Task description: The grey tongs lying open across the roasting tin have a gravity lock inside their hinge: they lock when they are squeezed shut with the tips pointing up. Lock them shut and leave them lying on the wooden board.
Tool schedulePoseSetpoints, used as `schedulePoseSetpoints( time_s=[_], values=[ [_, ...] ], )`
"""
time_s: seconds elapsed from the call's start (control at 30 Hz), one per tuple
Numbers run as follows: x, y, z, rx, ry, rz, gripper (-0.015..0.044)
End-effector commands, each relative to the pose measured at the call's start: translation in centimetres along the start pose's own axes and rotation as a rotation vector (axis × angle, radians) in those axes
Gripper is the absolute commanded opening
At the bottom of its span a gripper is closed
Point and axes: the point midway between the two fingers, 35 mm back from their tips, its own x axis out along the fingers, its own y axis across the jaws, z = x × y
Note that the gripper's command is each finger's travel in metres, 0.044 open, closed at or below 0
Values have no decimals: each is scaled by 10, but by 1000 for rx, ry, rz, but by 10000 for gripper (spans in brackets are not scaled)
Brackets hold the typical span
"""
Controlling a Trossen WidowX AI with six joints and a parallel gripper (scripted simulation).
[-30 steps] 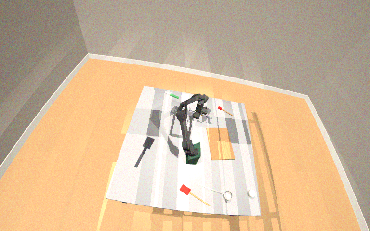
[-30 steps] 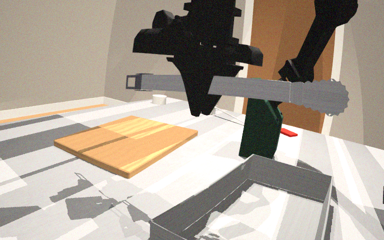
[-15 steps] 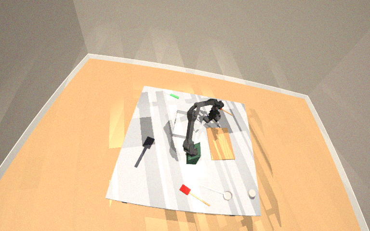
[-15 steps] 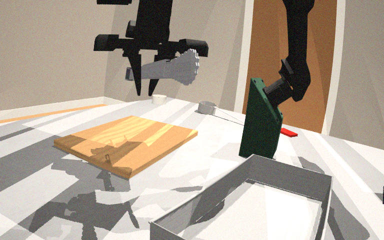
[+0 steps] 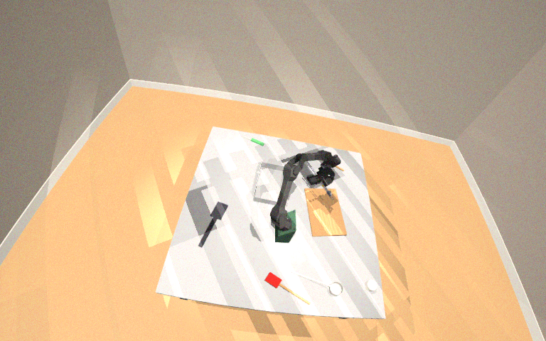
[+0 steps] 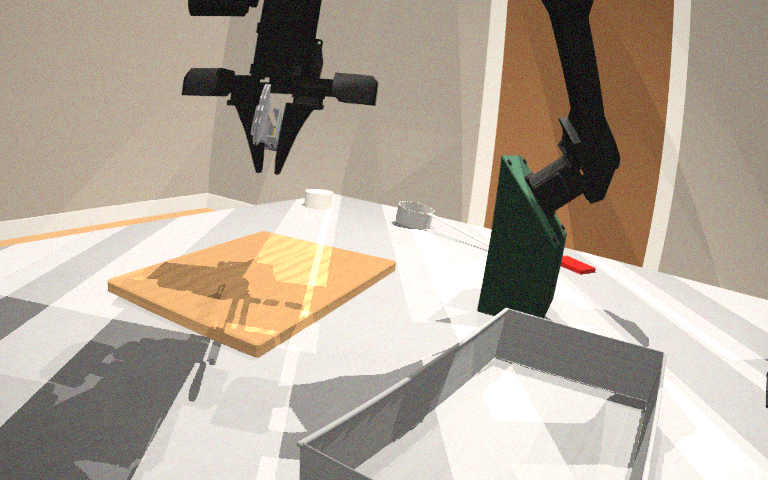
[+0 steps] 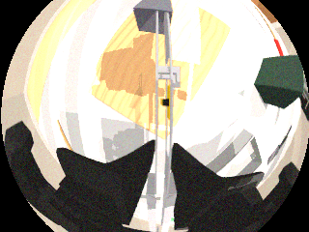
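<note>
The grey tongs [image 5: 328, 194] [image 6: 266, 121] [image 7: 168, 43] are held in the air, above the table. In the wrist view their two arms run side by side with a narrow gap, and the dark hinge block is at the top, over the board. In the exterior view they show almost end-on. My gripper [image 6: 268, 170] [image 7: 164, 145] is shut on the tongs' arms. The wooden board [image 5: 340, 226] [image 6: 351, 266] [image 7: 212, 29] lies flat below, with the gripper near its upper edge in the top view. I cannot tell whether the hinge is locked.
The roasting tin [image 5: 255, 189] [image 6: 577, 356] stands beside the board, with no tongs across it. The green arm base [image 5: 284, 238] [image 6: 521, 260] [image 7: 280, 79] is near both. A red-headed tool [image 5: 273, 279], a strainer [image 5: 335, 288] [image 6: 415, 215] and a white cup [image 5: 371, 285] [image 6: 318, 199] are farther off.
</note>
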Motion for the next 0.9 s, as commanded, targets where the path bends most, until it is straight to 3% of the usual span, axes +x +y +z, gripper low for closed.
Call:
schedulePoseSetpoints(
  time_s=[0.0, 0.47, 0.87],
  values=[
    [-6, 13, 34, 149, 5, 16, -150],
    [0, 30, 141, 616, 5, 6, -150],
    [2, 32, 147, 642, 31, 12, -150]
  ],
)
